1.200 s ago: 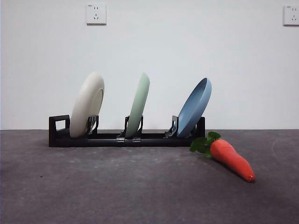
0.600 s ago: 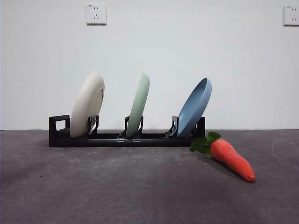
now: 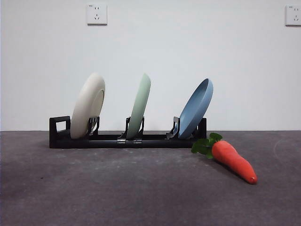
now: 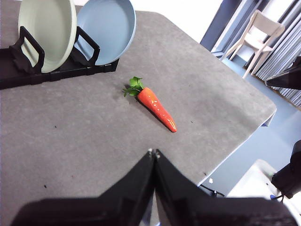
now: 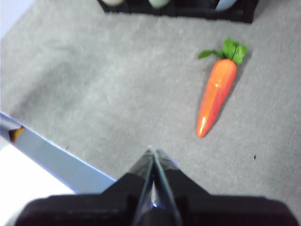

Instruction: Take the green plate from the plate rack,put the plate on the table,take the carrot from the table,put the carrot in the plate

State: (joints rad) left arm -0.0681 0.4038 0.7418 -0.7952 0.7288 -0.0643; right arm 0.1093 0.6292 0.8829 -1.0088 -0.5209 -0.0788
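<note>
Nothing on the table has moved: green plate (image 3: 140, 104) is standing edge-on in the rack's (image 3: 127, 140) middle slot, carrot (image 3: 233, 161) beside it; we are moving both arms, left gripper (image 4: 153, 153) and right gripper (image 5: 152, 150) pinched closed, neither clearly nearer.

Green plate (image 3: 139, 107) upright in rack (image 3: 127, 139), carrot (image 3: 232, 160) beside.

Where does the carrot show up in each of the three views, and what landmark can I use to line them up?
Front view: the carrot lies low on the right, leaves toward the plate rack.
Left wrist view: the carrot lies mid-picture, leaves toward the rack's end.
Right wrist view: the carrot lies upper right, leaves toward the rack.
Shared landmark: the blue plate at the rack end nearest the carrot's leaves.
</note>
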